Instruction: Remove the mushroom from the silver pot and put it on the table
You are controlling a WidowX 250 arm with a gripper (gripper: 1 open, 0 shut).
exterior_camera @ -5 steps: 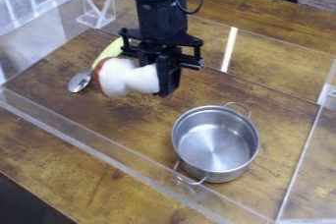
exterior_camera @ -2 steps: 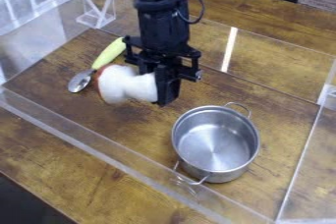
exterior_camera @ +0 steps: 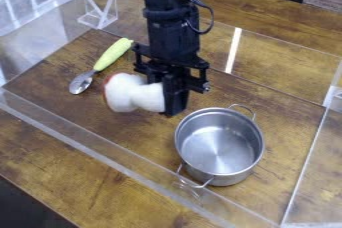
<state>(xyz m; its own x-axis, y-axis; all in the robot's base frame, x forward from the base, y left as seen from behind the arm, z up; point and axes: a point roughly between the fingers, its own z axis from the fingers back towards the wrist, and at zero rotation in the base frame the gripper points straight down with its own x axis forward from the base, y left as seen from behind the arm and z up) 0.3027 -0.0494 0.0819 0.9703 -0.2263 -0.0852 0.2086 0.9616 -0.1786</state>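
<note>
The mushroom (exterior_camera: 127, 92) shows mostly as a thick white stem that sticks out to the left of my gripper (exterior_camera: 170, 99). The black gripper points straight down and is shut on the mushroom, holding it just above the dark wood table (exterior_camera: 74, 167). Its cap is at the far left end, away from the fingers. The silver pot (exterior_camera: 221, 145) stands empty on the table to the lower right of the gripper. One loop handle of the pot faces the front and the other faces the back.
A yellow-handled spoon (exterior_camera: 107, 58) lies on the table left of the arm, its metal bowl toward the front left. Clear acrylic walls (exterior_camera: 100, 144) edge the tabletop at front, left and right. A clear stand (exterior_camera: 96, 12) sits at the back left.
The gripper has carried the mushroom a little to the right and toward the front, closer to the pot's left side. The pot and spoon have not moved.
</note>
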